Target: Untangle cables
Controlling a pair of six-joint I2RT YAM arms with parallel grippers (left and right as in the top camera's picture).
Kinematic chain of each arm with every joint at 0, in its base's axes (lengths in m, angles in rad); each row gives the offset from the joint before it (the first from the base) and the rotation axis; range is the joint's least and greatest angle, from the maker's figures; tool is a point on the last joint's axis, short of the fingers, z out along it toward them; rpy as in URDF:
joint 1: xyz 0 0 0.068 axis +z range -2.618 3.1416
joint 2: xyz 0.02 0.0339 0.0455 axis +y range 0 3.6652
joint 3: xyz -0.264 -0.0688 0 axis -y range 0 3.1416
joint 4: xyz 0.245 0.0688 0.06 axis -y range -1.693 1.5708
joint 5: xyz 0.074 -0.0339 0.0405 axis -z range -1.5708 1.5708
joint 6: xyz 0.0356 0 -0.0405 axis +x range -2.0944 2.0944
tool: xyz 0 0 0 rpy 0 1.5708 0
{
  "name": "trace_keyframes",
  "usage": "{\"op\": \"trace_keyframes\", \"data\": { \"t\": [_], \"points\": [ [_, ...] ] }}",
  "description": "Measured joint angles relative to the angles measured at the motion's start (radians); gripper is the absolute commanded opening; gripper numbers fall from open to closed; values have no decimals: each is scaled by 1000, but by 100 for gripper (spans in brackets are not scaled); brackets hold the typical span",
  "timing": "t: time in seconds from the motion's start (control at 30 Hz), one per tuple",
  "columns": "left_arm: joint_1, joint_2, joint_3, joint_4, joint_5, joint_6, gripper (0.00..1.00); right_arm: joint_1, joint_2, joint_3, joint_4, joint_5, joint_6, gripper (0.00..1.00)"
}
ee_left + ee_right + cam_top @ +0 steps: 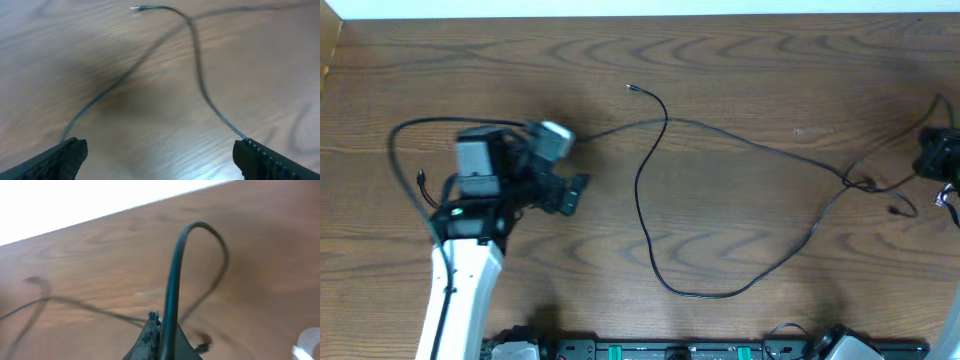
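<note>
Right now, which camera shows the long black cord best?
The overhead view: most of the black cord shows there, looping over the table. The left wrist view gives only a blurry stretch beyond the open left fingers. The right wrist view gives one close loop rising from the shut right fingers.

Work surface: a wooden table [770,60] with brown, wavy grain fills the overhead view. Beyond its far edge runs a bright white band [620,8], possibly a wall; it is too overexposed to tell. Lighting is even, with soft glare on the wood.
</note>
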Motion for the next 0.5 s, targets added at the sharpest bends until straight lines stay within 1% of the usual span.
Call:
{"op": "trace_keyframes", "data": {
  "t": [0.13, 0.23, 0.5],
  "points": [
    [-112, 64, 0, 23, 3, 55, 98, 24, 0, 0, 31, -193, -47, 1],
    [-172, 128, 0, 48, 3, 80, 98, 34, 0, 0, 48, -311, -63, 1],
    [-304, 290, 0, 262, 4, 104, 98, 60, 0, 0, 53, -610, -76, 1]
  ]
}}
